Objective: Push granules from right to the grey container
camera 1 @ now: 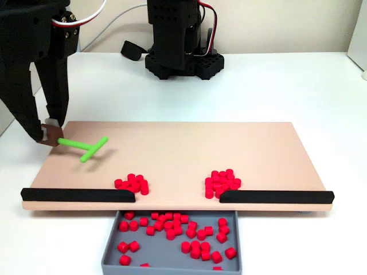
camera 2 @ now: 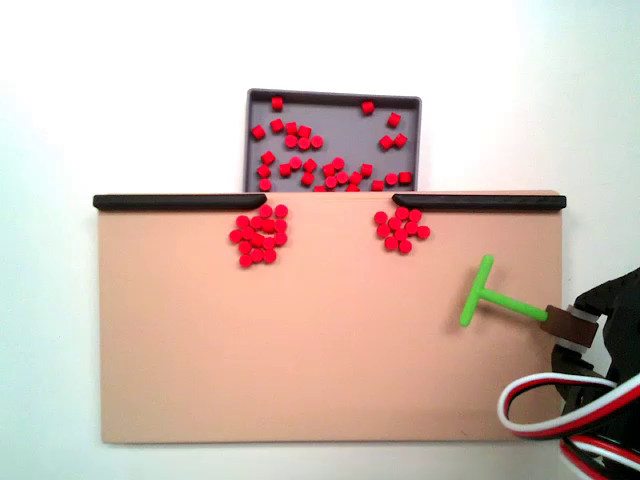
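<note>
At the left edge of a fixed view, the hand (camera 1: pixel 51 136) is closed on the end of the green T-shaped stick (camera 1: pixel 87 148), which is held just above the tan board (camera 1: pixel 183 149). Two piles of red granules (camera 1: pixel 132 184) sit by the gap between the black strips (camera 1: pixel 77 195). More granules lie scattered in the grey container (camera 1: pixel 172 252) below the gap.

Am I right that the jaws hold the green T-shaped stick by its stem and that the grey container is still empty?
Not quite: the grey container is not empty; both fixed views show many red granules in it. The gripper does hold the green T-shaped stick by its stem.
</note>
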